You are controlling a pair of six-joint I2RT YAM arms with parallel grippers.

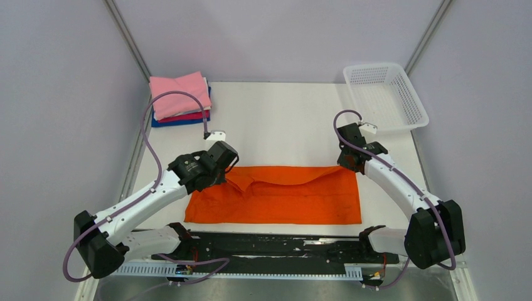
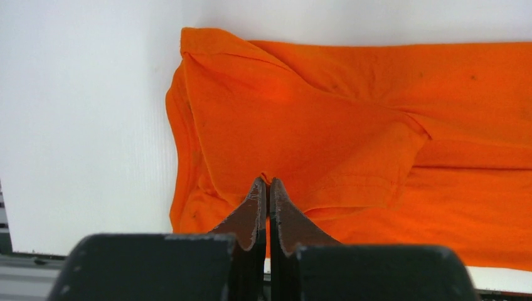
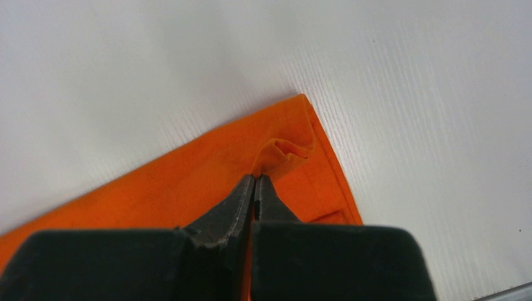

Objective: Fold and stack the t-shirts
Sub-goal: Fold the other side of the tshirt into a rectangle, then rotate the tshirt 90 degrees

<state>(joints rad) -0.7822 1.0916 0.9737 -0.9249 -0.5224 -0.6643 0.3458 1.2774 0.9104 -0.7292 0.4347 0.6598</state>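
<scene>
Your left tool and right tool both clamp the orange shirt.
It lies across the bench, far edge pinched at both ends; folded shirts sit stacked far left.

Top view: spread t-shirt lies on table, centre-low in frame, just behind arm bases. Stack of folded t-shirts sits upper left, at table's far corner, well apart from it. Mesh basket sits upper right, opp. corner. L gripper is at shirt's upper-left corner, R gripper at upper-right corner, each w/ tips pinched on cloth edge there.
</scene>
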